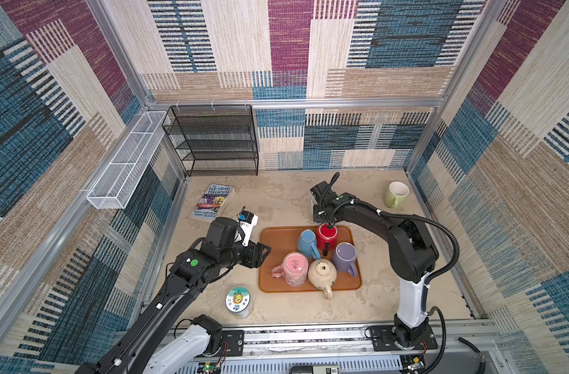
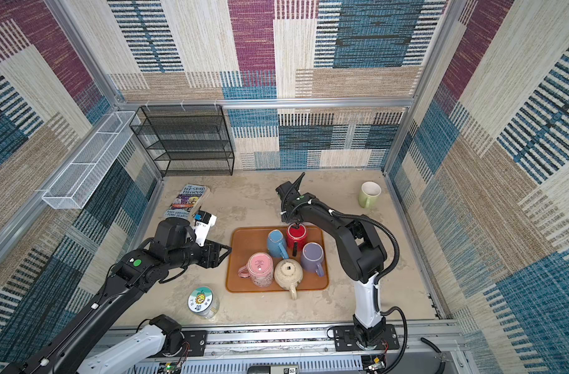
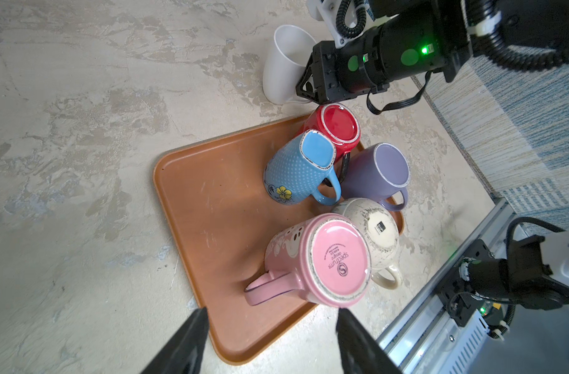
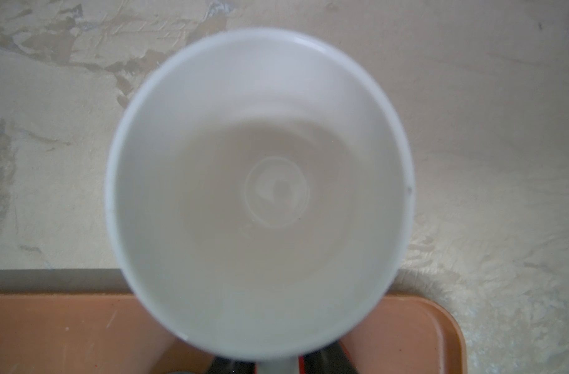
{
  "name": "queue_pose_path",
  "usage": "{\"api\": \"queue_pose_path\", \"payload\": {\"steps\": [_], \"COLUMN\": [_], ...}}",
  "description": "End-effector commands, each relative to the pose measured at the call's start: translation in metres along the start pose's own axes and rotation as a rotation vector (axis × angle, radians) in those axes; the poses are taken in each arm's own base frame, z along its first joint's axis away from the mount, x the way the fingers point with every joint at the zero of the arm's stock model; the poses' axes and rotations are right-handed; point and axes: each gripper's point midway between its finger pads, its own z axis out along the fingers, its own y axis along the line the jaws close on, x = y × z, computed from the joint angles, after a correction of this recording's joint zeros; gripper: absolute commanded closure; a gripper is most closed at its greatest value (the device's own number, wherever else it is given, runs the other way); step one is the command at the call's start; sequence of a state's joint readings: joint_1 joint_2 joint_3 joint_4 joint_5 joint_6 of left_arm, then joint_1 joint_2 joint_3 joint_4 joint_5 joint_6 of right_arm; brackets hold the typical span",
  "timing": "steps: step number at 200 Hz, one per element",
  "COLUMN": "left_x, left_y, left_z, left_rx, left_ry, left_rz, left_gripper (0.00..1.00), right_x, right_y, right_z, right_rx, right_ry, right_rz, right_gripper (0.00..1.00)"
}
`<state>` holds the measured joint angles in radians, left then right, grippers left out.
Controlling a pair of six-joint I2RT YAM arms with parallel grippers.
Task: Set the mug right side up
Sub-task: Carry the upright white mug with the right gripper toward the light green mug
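White mug (image 4: 260, 194) is standing mouth-up on the table (image 3: 66, 129), just beside the orange tray (image 3: 192, 194). Right gripper (image 4: 278, 365) is straddling its handle; whether it is squeezing cannot be told. Left gripper (image 3: 272, 315) is hovering spread and empty near the tray.

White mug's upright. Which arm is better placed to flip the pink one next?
Left, probably: the left tool, open, faces the upside-down pink mug, while the right tool sits at the white mug beyond the tray.
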<state>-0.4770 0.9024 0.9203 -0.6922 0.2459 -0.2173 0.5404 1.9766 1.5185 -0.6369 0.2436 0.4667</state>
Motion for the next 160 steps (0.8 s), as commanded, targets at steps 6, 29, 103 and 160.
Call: {"api": "queue_pose_path", "payload": {"steps": [6, 29, 103, 160], "left_x": [-0.003, -0.003, -0.003, -0.003], "left_y": [-0.003, -0.002, -0.001, -0.003], "left_z": [-0.001, -0.001, 0.0, 0.001], "left_rx": [0.016, 0.013, 0.017, 0.032], "left_ry": [-0.014, -0.013, -0.015, -0.008], "left_rz": [0.006, 0.005, 0.0, -0.003], "left_gripper": [0.33, 0.33, 0.33, 0.33], "right_x": [-0.007, -0.011, -0.015, -0.026], "right_y": [-0.003, -0.004, -0.013, -0.028], "right_z": [0.0, 0.0, 0.003, -0.015], "right_rx": [0.011, 0.016, 0.021, 0.027], "right_ry": [-0.006, -0.009, -0.002, -0.042], "right_rz": [-0.001, -0.001, -0.009, -0.054], "right_gripper": [0.74, 0.76, 0.93, 1.0]}}
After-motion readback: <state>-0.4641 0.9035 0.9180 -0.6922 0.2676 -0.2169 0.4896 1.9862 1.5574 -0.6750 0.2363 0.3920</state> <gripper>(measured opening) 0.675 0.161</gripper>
